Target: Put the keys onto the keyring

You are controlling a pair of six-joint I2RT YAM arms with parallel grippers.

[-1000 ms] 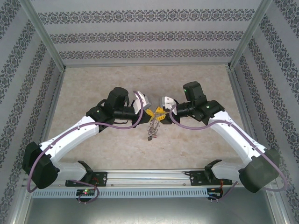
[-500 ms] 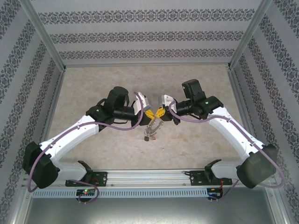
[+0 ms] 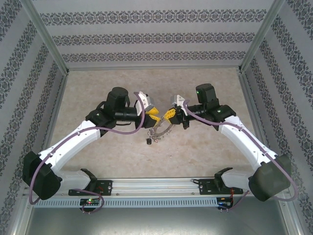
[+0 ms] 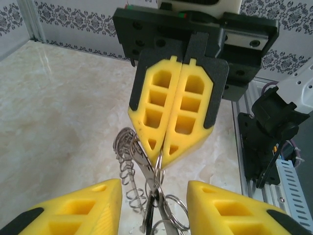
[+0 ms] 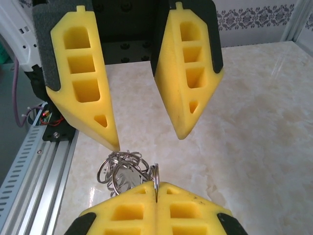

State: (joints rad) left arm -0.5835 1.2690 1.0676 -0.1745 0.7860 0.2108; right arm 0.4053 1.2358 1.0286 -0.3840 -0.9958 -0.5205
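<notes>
- The left tool (image 5: 149,139) stands partly open and holds nothing, with one finger on each side of the right tool's (image 4: 161,155) tips. If it closes from there, it could knock those tips or catch the wrong loop, because several rings overlap just under them.
- The right tool is pressed fully together on the thin edge of the keyring (image 5: 155,178), which hangs from its tips above the worktop (image 3: 210,156). So narrow a bite on smooth metal could slip under a sideways tug and drop the whole bunch.
- The keys (image 4: 146,172) dangle loose just below the right tool. They may swing or tangle and hide the ring's split.
- Patterned walls (image 3: 156,34) enclose the space on three sides, well away from the right tool.
- The worktop is pale and marbled, glossy enough to show glare, so dropped metal would likely skid.
- An aluminium rail (image 3: 156,185) runs along the near edge, well apart from the right tool.
- A small dark piece (image 3: 148,141) hangs from the key bunch near the right tool, toward the arm bases. I cannot tell what it is.
</notes>
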